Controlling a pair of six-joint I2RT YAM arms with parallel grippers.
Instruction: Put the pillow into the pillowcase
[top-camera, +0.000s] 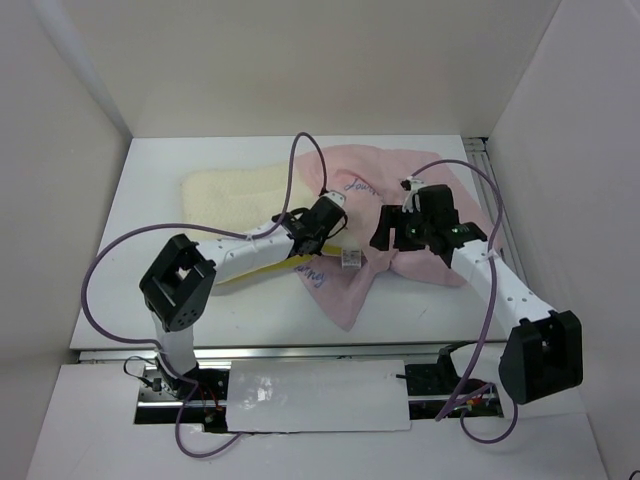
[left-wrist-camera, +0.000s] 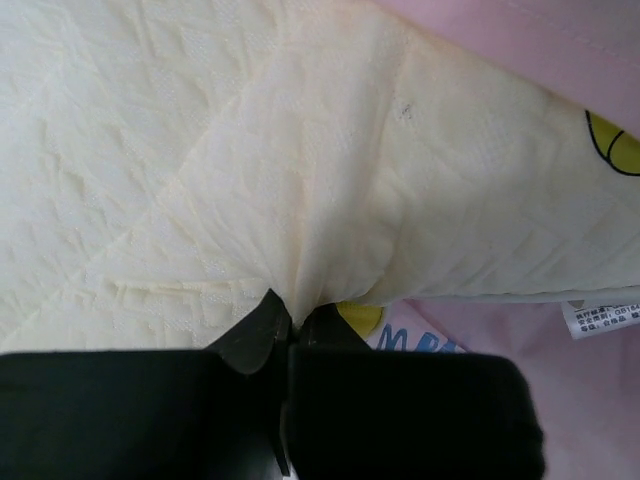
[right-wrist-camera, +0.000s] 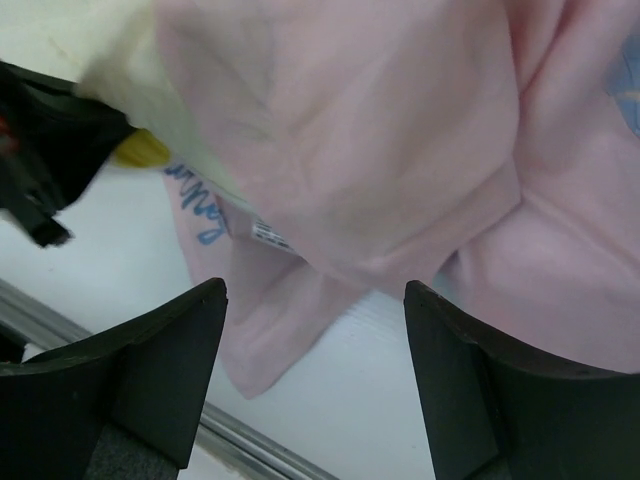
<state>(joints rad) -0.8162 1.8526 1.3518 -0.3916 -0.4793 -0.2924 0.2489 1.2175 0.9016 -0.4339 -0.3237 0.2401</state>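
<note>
The cream-yellow pillow (top-camera: 235, 195) lies at the back left of the table, its right end reaching in among the pink pillowcase (top-camera: 410, 175). In the left wrist view pink pillowcase (left-wrist-camera: 560, 45) covers the pillow's (left-wrist-camera: 230, 150) far corner and also lies beneath its near edge. My left gripper (left-wrist-camera: 292, 318) is shut on a pinched fold of the pillow's edge, near a small white tag (left-wrist-camera: 600, 317). My right gripper (right-wrist-camera: 315, 300) hangs open well above the table, with the pillowcase (right-wrist-camera: 400, 130) bunched beyond its fingertips and nothing between them.
A metal rail (top-camera: 300, 350) runs along the table's near edge. White walls close in the left, back and right sides. Purple cables (top-camera: 300, 160) loop over both arms. The pillowcase's loose corner (top-camera: 345, 315) points toward the rail.
</note>
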